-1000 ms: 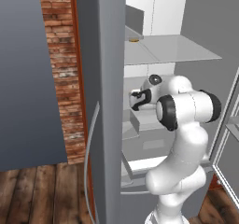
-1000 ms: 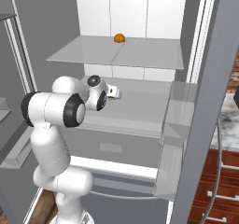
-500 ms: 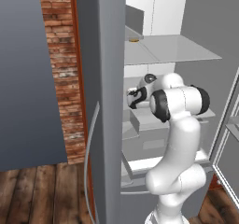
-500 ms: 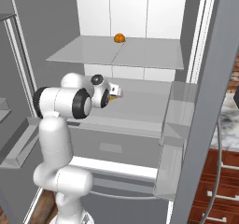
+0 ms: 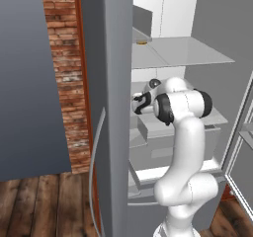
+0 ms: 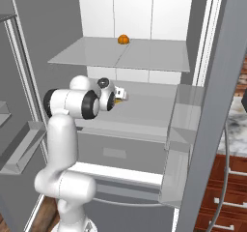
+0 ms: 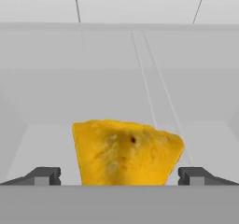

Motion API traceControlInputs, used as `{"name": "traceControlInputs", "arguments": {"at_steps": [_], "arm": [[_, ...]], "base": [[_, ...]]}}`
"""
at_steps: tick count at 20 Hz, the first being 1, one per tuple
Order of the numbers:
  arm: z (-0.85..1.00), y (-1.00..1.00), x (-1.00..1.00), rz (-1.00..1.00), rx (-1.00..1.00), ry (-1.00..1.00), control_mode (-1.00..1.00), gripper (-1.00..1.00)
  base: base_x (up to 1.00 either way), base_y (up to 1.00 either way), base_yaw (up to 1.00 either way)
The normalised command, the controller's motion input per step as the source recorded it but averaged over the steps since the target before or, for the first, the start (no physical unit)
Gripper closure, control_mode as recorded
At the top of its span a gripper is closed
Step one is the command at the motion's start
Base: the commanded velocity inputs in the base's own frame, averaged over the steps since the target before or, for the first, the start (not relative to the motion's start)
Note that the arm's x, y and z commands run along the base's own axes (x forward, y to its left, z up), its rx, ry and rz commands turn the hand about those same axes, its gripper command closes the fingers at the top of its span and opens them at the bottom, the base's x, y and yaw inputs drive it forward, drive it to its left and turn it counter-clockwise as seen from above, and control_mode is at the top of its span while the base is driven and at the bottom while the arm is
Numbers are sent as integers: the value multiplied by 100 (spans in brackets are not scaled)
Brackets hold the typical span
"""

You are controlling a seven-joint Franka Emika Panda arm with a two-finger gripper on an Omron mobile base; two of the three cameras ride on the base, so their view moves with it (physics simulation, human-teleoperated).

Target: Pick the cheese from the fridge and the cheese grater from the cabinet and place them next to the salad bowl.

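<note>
Reaching into the open fridge point(image 5: 113, 107) in left base view: arm rises from 5 o'clock, elbow bent, wrist turned toward 9 o'clock. Gripper point(image 5: 136, 103) sits just past the door's inner edge, over the mid shelf point(image 5: 217, 116). Door slab w/ curved silver handle point(image 5: 95, 172) blocks most of the interior at 9 o'clock; brick wall point(image 5: 62, 68) beyond it. Upper shelf point(image 5: 188, 53) overhangs the wrist w/ free air between. A small brownish item point(image 5: 142, 42) lies on the upper shelf's back-left edge; too small to tell what.

Right base view: arm comes from 7 o'clock, gripper point(image 6: 121, 95) pointing toward 3 o'clock over the mid shelf point(image 6: 144, 111). Bit of yellow-orange at the gripper's front, cheese point(image 6: 117, 100). Orange round thing point(image 6: 123, 39) at back of upper shelf point(image 6: 120, 54), 12 o'clock. Door bins point(image 6: 181, 129) at 4 o'clock, well apart from the hand. Open shelf surface to the right of the gripper.

Hand view: cheese point(image 7: 125, 153) dead centre, wedge w/ ragged top edge, sitting on the shelf floor point(image 7: 42, 143). Fingertips point(image 7: 44, 176) at 8 and 4 o'clock, spread full wide, flanking the wedge on either side; gap shows each side, no contact, nothing held. Back wall point(image 7: 116, 45) at 12 o'clock, well behind the cheese.
</note>
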Motion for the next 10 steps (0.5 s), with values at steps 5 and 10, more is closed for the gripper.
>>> {"name": "traceControlInputs", "arguments": {"at_steps": [5, 10], "arm": [[-29, 0, 36, 0, 1, 0, -100, 100], [-44, 0, 13, 0, 3, 2, -100, 100]], "base": [[0, 0, 0], [0, 0, 0]]}}
